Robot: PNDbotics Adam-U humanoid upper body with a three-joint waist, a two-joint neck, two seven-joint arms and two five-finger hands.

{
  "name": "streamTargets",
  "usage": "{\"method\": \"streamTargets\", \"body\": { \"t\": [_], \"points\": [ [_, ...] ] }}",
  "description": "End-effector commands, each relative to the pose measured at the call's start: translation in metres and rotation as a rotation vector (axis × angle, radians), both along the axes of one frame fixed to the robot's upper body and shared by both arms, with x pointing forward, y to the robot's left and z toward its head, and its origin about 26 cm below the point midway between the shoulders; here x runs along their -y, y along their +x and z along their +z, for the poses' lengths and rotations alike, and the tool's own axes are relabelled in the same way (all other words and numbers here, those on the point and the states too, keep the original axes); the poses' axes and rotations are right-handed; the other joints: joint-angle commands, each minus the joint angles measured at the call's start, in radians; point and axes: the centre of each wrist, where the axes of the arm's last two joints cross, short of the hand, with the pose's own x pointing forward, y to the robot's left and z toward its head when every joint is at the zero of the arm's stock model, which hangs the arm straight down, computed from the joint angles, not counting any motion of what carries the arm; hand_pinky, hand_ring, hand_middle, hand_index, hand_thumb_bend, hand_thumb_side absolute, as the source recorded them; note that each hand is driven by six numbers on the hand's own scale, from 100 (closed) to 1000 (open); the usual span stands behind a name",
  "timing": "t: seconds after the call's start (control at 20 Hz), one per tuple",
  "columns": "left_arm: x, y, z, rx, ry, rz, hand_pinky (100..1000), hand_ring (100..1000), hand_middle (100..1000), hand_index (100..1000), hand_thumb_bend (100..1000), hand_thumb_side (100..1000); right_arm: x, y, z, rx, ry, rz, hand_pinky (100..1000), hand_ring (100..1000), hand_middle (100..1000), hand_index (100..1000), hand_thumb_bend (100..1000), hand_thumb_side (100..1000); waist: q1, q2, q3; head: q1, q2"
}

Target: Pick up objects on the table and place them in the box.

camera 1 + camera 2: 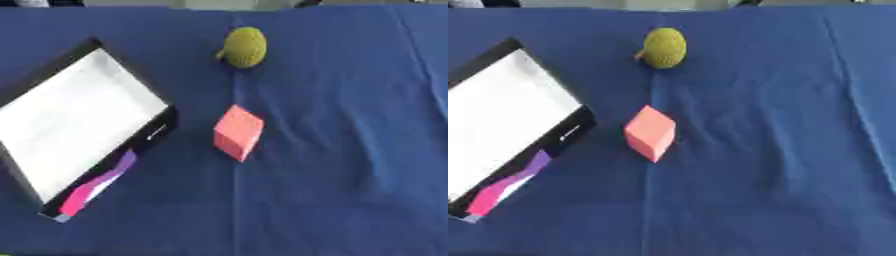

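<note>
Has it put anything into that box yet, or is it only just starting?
It looks like the very start. The box shows only a bare white inside, so nothing appears packed. Neither hand is in view, so nothing is being carried. Still left on the blue tablecloth: the pink block beside the box and the yellow-green round object farther back.

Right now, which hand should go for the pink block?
Left, probably: the pink block lies just beside the box, which sits on the robot's left. Neither hand is in view, so this rests on layout alone.
</note>
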Motion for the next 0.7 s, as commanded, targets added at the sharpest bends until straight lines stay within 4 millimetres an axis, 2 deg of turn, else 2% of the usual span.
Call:
{"method": "streamTargets", "body": {
  "t": [0.05,0.25,0.35,0.45,0.55,0.7],
  "points": [
    [-0.002,-0.003,0.011,0.033,0.018,0.006,792,803,794,885,787,629,0.005,-0.004,0.013,0.033,-0.029,-0.017,820,797,838,904,100,735,-0.011,-0.006,0.002,-0.007,0.007],
    [-0.001,-0.003,0.011,0.032,0.019,0.004,791,804,794,885,786,629,0.004,-0.004,0.013,0.031,-0.033,-0.021,819,797,837,903,100,735,-0.011,-0.007,0.003,-0.011,0.007],
    [-0.001,-0.003,0.011,0.031,0.020,0.003,792,804,794,885,784,630,0.004,-0.004,0.013,0.030,-0.035,-0.023,820,797,837,904,100,857,-0.012,-0.007,0.003,-0.012,0.007],
    [-0.001,-0.003,0.011,0.030,0.021,0.003,792,804,794,885,784,630,0.003,-0.005,0.014,0.035,-0.041,-0.022,821,798,838,904,100,854,-0.012,-0.008,0.003,-0.014,0.007],
    [-0.001,-0.003,0.011,0.030,0.022,0.003,792,804,795,885,783,630,-0.001,-0.007,0.018,0.054,-0.075,-0.008,828,804,839,903,100,786,-0.012,-0.008,0.003,-0.017,0.007],
    [-0.002,-0.003,0.011,0.029,0.026,0.003,792,805,789,885,781,630,-0.019,-0.020,0.032,0.132,-0.262,0.088,855,827,848,903,100,672,-0.012,-0.008,0.002,-0.023,0.007]
  ]
}}
